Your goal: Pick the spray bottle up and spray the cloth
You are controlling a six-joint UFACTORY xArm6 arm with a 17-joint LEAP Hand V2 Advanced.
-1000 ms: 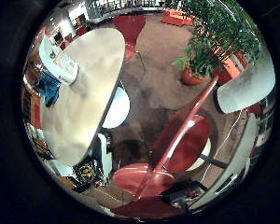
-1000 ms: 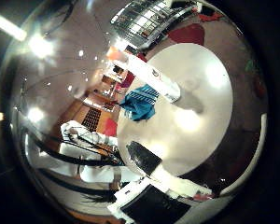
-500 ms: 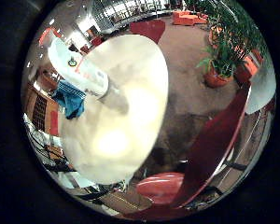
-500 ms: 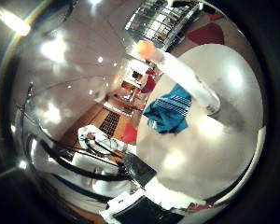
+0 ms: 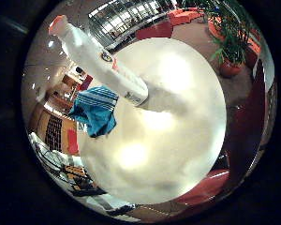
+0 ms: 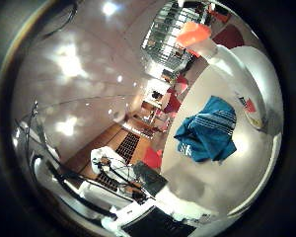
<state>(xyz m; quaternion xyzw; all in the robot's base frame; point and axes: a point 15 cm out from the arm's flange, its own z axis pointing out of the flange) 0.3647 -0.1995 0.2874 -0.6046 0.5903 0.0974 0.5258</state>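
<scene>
The round white table (image 5: 178,140) is filling most of the little finger side view, so the palm is facing it from nearby, and the white spray bottle (image 5: 100,63) is standing on it, looming large and close to the palm. The blue cloth (image 5: 96,115) is lying crumpled on the table just beside the bottle's base, near the table's edge. Only part of the hand's fingers is showing, at the bottom of the thumb side view, so I cannot tell whether the hand is open or closed, and it is not visibly touching the bottle. The little finger side view is showing a red chair (image 5: 243,136) beside the table and potted plants (image 5: 229,51) on the floor beyond it; the thumb side view is showing instead a ceiling with bright lights (image 6: 69,59) and the robot's base parts (image 6: 123,197) beside the table. The bottle is looking tall and slim, with an orange cap (image 6: 193,33) and a small label near its lower part. The cloth is showing thin white stripes across one fold.
</scene>
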